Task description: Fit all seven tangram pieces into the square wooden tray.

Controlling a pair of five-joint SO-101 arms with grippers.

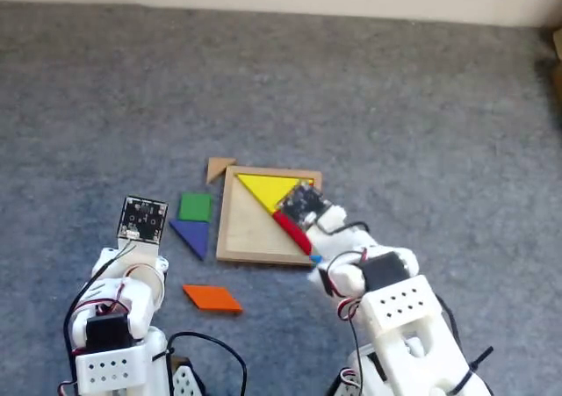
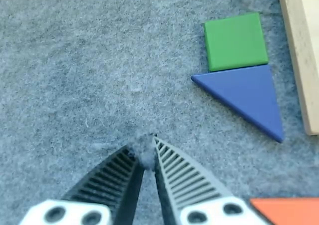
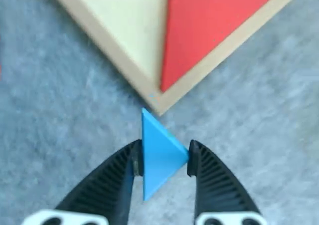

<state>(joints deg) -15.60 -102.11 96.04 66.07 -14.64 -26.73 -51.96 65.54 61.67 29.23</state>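
The square wooden tray [image 1: 230,229] lies mid-table, holding a yellow triangle [image 1: 263,188] and a red triangle [image 1: 293,230]. My right gripper [image 3: 163,152] is shut on a small light-blue triangle [image 3: 158,161], just off the tray's near right corner [image 3: 159,98], beside the red triangle [image 3: 209,25]. Left of the tray lie a green square [image 2: 234,41] and a dark blue triangle [image 2: 244,98]. An orange parallelogram [image 1: 212,298] lies nearer the arms. A tan triangle [image 1: 218,167] rests at the tray's far left corner. My left gripper [image 2: 147,150] is shut over bare carpet, left of those pieces.
Grey carpet covers the whole table. The left half of the tray floor [image 3: 124,15] is bare wood. The right arm's wrist camera [image 1: 303,205] overhangs the tray's right side and hides part of the red triangle.
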